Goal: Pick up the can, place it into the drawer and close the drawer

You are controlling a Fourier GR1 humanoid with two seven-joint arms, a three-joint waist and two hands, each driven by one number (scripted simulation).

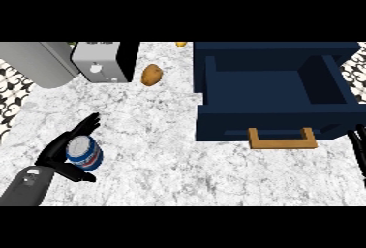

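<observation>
— Step in hand? Picking up, judging by the layout: drawer (275,104) open at the right, marble counter (164,160) between.

— Next move? Probably lifting, then carrying across to the drawer.

— Left hand (66,152)? Open beside the blue-and-white can (84,153), lower left.

— Right hand (358,147)? Resting at the right edge, fingers straight, holding nothing.

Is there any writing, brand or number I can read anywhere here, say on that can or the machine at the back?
Nothing here can be read.
The can: a blue label with white marks, too blurred to read.
The white appliance: a dark strip along its top, too small to read.
The drawer: no markings.
</observation>
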